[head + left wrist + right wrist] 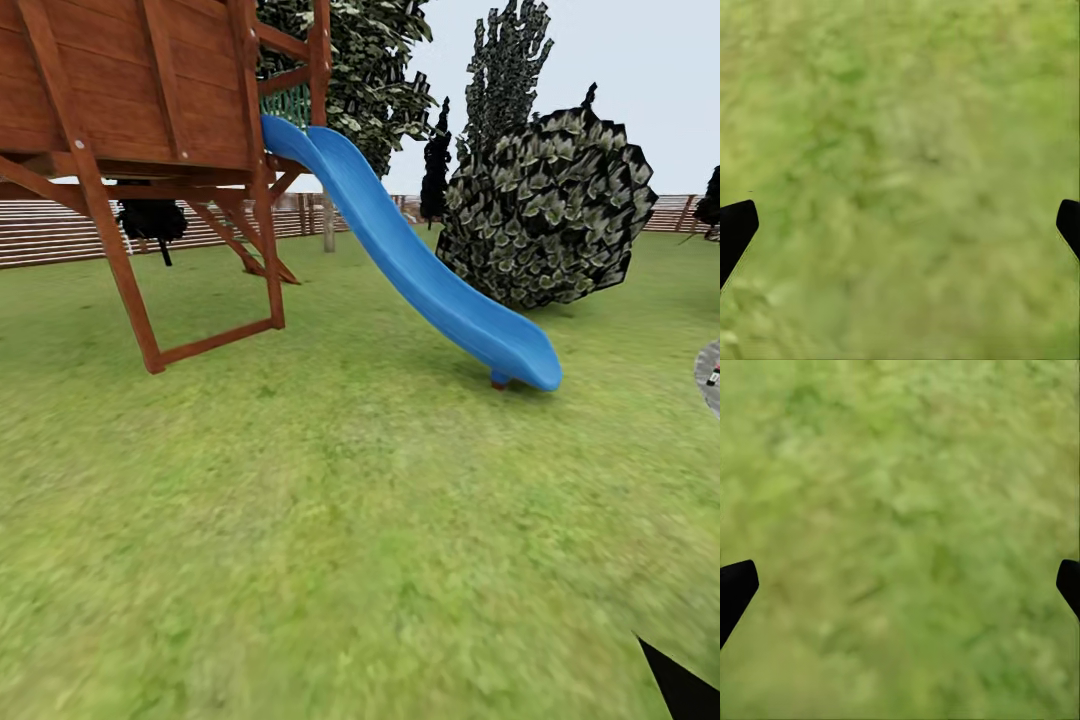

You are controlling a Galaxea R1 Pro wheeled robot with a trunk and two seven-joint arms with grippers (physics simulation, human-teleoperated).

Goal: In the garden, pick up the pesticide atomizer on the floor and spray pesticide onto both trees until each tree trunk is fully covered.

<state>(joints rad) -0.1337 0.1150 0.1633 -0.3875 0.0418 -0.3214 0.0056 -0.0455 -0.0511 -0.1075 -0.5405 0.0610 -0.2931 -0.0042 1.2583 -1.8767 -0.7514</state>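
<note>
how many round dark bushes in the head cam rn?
2. One big bush stands on the lawn right of the blue slide. Another bush sits by the fence, seen under the wooden play tower. The tower may hide more.

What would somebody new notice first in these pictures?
Most striking is the bright blue slide, running down from the wooden play tower at upper left onto the lawn. A big round dark bush stands just behind the slide's foot, on the right. Both wrist views look down on blurred grass, with each open hand's dark fingertips at the edges.
</note>
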